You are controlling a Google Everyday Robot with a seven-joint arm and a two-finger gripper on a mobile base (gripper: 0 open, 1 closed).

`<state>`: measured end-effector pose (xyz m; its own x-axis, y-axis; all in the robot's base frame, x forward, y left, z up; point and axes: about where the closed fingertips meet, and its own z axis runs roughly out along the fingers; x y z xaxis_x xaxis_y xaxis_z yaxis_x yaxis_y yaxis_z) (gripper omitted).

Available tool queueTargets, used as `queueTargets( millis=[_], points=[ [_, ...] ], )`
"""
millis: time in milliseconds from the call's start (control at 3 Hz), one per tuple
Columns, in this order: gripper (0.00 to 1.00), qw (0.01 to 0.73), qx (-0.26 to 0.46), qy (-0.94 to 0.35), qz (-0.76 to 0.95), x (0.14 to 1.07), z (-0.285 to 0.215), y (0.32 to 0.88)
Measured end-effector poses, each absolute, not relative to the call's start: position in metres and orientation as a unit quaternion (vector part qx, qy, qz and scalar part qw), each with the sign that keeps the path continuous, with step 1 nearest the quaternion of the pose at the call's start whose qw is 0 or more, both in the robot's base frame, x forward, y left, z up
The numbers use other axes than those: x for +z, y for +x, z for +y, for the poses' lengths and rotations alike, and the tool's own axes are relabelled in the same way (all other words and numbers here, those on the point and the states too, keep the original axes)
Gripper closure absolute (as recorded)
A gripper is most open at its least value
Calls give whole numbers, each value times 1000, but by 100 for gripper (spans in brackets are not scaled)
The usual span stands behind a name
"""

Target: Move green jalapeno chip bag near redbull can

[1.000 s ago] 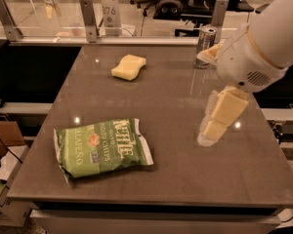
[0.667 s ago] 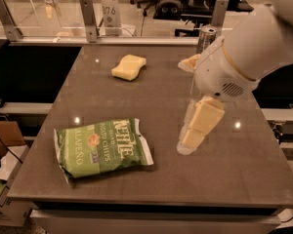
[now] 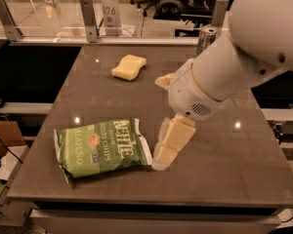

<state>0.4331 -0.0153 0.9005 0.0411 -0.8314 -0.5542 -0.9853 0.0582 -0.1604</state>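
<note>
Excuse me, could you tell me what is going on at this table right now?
The robot's arm is reaching toward the green jalapeno chip bag, which lies flat near the front left of the table. Its pincer hangs low at the bag's right-hand edge as the camera sees it; whether it touches the bag I cannot tell. The redbull can stands at the far edge, well away from the bag. A yellow sponge lies further back.
</note>
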Motion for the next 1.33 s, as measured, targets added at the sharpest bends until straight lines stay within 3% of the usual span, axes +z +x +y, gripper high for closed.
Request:
queueTargets(
  millis=[1333],
  points=[
    [0,257,149,-689,661,851,58,445]
  ],
)
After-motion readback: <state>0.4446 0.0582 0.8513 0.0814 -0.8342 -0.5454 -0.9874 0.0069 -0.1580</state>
